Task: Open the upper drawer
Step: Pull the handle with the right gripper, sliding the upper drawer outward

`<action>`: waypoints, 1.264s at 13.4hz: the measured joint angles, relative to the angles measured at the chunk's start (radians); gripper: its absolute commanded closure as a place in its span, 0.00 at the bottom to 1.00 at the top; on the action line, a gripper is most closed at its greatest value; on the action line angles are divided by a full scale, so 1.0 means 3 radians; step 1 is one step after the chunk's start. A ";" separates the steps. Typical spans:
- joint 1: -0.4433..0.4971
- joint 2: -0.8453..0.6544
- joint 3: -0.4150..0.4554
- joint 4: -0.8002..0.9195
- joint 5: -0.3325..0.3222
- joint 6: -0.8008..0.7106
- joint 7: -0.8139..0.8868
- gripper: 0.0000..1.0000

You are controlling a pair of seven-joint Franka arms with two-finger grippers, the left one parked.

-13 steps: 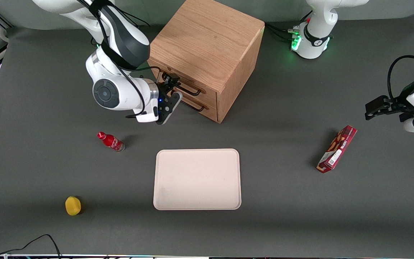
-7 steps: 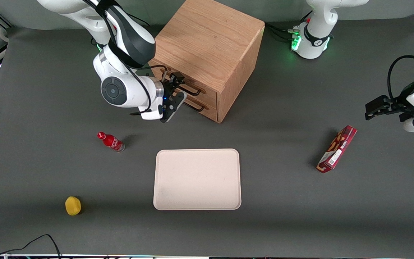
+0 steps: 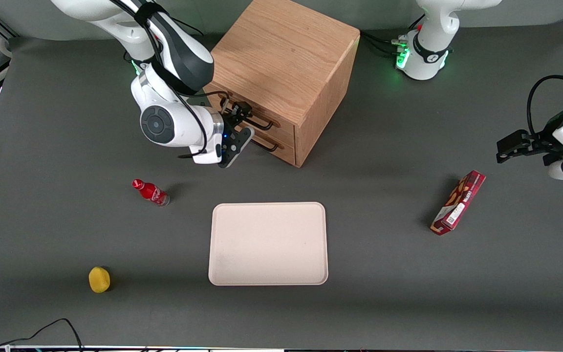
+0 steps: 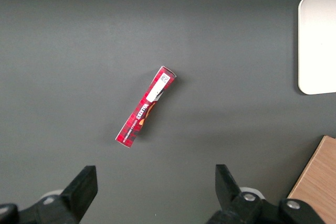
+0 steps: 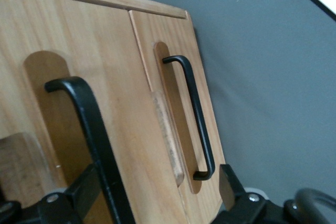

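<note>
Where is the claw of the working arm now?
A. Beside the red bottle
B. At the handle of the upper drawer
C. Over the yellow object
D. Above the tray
B: the front view shows the claw at the cabinet's front, and the wrist view shows the upper drawer's black handle running down between the two fingers, with gaps on both sides.

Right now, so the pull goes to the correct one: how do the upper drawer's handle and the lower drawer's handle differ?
The upper handle runs between the gripper's open fingers; the lower handle stands free. The upper handle sits nearer the cabinet top, the lower nearer the table. Both are black bars in oval recesses, on shut oak drawers.
</note>
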 measured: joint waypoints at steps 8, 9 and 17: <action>-0.0042 0.0102 -0.0054 0.0088 -0.0296 0.0086 -0.0005 0.00; -0.0051 0.0154 -0.0060 0.0140 -0.0350 0.0086 -0.0007 0.00; -0.0074 0.0394 -0.0317 0.0490 -0.0468 0.0058 -0.0339 0.00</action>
